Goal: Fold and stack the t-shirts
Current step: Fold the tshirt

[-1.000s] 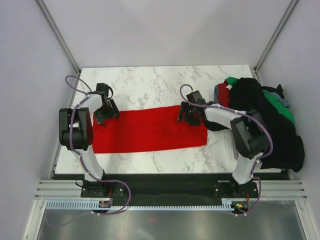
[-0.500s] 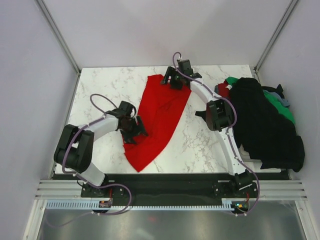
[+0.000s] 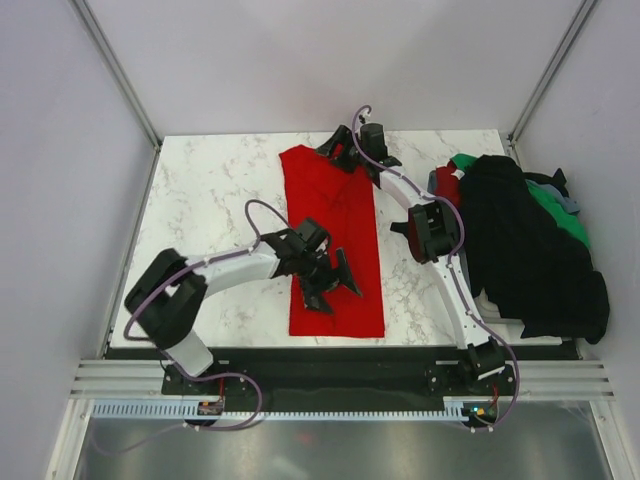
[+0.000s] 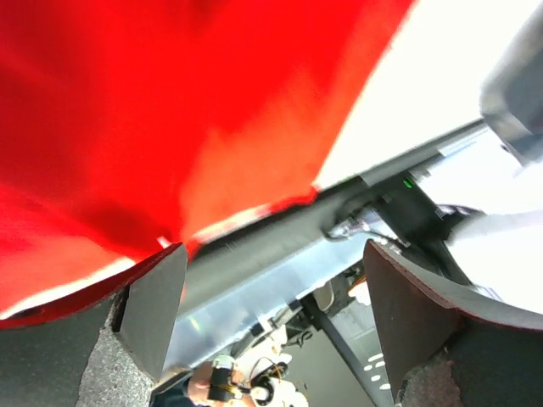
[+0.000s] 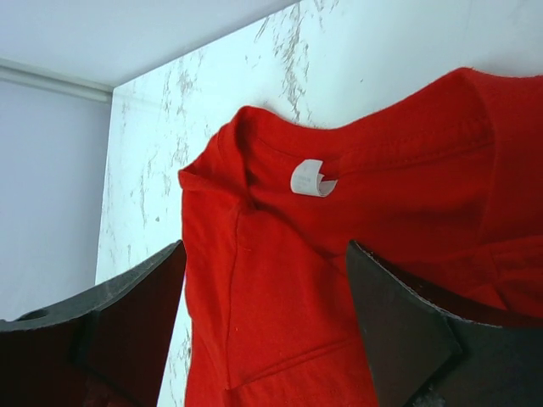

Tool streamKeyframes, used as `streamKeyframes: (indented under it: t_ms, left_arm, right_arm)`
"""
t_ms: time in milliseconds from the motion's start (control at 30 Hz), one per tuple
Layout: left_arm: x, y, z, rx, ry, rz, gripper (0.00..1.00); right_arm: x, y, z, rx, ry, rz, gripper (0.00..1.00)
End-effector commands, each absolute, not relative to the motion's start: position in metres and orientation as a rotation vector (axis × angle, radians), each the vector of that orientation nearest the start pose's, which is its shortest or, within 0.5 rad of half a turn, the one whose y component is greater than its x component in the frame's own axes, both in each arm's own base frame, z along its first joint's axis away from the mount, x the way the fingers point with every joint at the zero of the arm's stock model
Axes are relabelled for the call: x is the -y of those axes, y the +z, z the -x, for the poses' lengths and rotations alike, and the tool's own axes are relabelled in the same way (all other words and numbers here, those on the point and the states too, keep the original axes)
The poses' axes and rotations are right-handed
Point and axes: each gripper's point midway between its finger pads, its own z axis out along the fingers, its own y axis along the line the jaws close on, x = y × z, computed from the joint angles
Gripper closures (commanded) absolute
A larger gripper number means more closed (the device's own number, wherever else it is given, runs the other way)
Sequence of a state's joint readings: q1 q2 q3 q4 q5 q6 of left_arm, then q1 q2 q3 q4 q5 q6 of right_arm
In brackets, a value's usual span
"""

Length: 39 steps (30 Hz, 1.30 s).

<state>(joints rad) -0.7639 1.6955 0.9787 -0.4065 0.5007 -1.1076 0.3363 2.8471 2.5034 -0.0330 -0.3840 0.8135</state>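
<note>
The red shirt lies as a long band down the middle of the table, collar at the far end, probably laid straight for the next fold. The right gripper hovers with fingers apart over the white neck label. The left gripper, also spread wide, sits over the near hem. The other shirts are heaped at the right edge.

Our left arm bends at the elbow and reaches out to the right, and the left tool has its fingers spread wide. Our right arm stretches far forward. The right tool points left with its fingers spread wide too.
</note>
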Motion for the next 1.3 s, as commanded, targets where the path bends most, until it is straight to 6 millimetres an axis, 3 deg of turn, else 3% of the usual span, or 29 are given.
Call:
streamKeyframes:
  t_ms: [0, 33, 167, 200, 267, 300, 367, 400, 433, 467, 500, 533, 567, 633, 667, 700, 733, 767, 833, 867, 933, 967, 1067, 1167, 1267]
  left_arm:
    - [0.332, 0.117, -0.157, -3.000, -1.107, 0.476, 0.07]
    - [0.332, 0.137, -0.152, -2.948, -1.156, 0.448, 0.01]
    - [0.313, 0.149, -0.140, -2.894, -1.052, 0.399, 0.00]
    - [0.303, 0.144, -0.144, -2.869, -0.977, 0.377, 0.00]
    - [0.286, 0.144, -0.143, -2.858, -0.887, 0.345, 0.00]
    - [0.276, 0.143, -0.147, -2.827, -0.814, 0.314, 0.00]
    - [0.259, 0.151, -0.148, -2.798, -0.727, 0.303, 0.00]
    - [0.249, 0.152, -0.155, -2.756, -0.658, 0.297, 0.00]
    - [0.242, 0.154, -0.157, -2.736, -0.624, 0.299, 0.00]
    - [0.237, 0.159, -0.158, -2.716, -0.610, 0.294, 0.00]
    - [0.232, 0.164, -0.161, -2.682, -0.604, 0.277, 0.00]
    - [0.230, 0.166, -0.161, -2.667, -0.607, 0.279, 0.00]
    - [0.226, 0.161, -0.159, -2.672, -0.598, 0.284, 0.00]
    - [0.221, 0.162, -0.157, -2.654, -0.609, 0.288, 0.01]
    - [0.216, 0.152, -0.152, -2.672, -0.586, 0.290, 0.01]
    - [0.212, 0.149, -0.151, -2.664, -0.584, 0.308, 0.01]
    - [0.208, 0.148, -0.149, -2.653, -0.592, 0.321, 0.02]
    - [0.201, 0.136, -0.144, -2.668, -0.569, 0.339, 0.03]
    - [0.198, 0.134, -0.142, -2.640, -0.601, 0.354, 0.05]
    - [0.193, 0.122, -0.138, -2.654, -0.580, 0.362, 0.05]
    - [0.188, 0.117, -0.136, -2.641, -0.590, 0.371, 0.07]
    - [0.183, 0.105, -0.131, -2.662, -0.565, 0.385, 0.08]
    - [0.189, 0.090, -0.127, -2.678, -0.610, 0.385, 0.11]
    - [0.193, 0.073, -0.121, -2.734, -0.614, 0.383, 0.13]
    - [0.192, 0.059, -0.118, -2.757, -0.595, 0.401, 0.14]
  right_arm:
    - [-0.297, -0.007, -0.657, -2.164, 0.945, -0.374, 0.15]
    - [-0.296, -0.003, -0.659, -2.154, 0.947, -0.377, 0.15]
    - [-0.306, 0.038, -0.662, -2.086, 1.024, -0.339, 0.14]
    - [-0.308, 0.067, -0.664, -2.044, 1.050, -0.315, 0.14]
    - [-0.312, 0.103, -0.662, -1.998, 1.087, -0.265, 0.09]
    - [-0.314, 0.143, -0.660, -1.944, 1.105, -0.229, 0.02]
    - [-0.309, 0.173, -0.655, -1.925, 1.079, -0.182, 0.02]
    - [-0.305, 0.214, -0.648, -1.879, 1.074, -0.152, 0.02]
    - [-0.301, 0.224, -0.641, -1.890, 1.043, -0.125, 0.02]
    - [-0.293, 0.218, -0.634, -1.929, 1.009, -0.135, 0.02]
    - [-0.286, 0.259, -0.620, -1.889, 0.988, -0.115, 0.02]
    - [-0.277, 0.262, -0.609, -1.920, 0.951, -0.121, 0.02]
    - [-0.258, 0.279, -0.590, -1.926, 0.850, -0.134, 0.02]
    - [-0.232, 0.268, -0.558, -2.031, 0.726, -0.201, 0.02]
    - [-0.217, 0.229, -0.534, -2.146, 0.650, -0.250, 0.02]
    - [-0.198, 0.255, -0.509, -2.117, 0.589, -0.294, 0.02]
    - [-0.187, 0.236, -0.481, -2.202, 0.539, -0.327, 0.02]
    - [-0.178, 0.219, -0.437, -2.268, 0.497, -0.339, 0.05]
    - [-0.164, 0.190, -0.385, -2.354, 0.389, -0.366, 0.06]
    - [-0.166, 0.167, -0.339, -2.415, 0.359, -0.326, 0.07]
    - [-0.163, 0.141, -0.290, -2.492, 0.301, -0.347, 0.08]
    - [-0.165, 0.121, -0.253, -2.547, 0.304, -0.313, 0.09]
    - [-0.163, 0.092, -0.197, -2.607, 0.371, -0.368, 0.12]
    - [-0.165, 0.075, -0.171, -2.628, 0.448, -0.390, 0.18]
    - [-0.177, 0.060, -0.157, -2.672, 0.533, -0.353, 0.23]
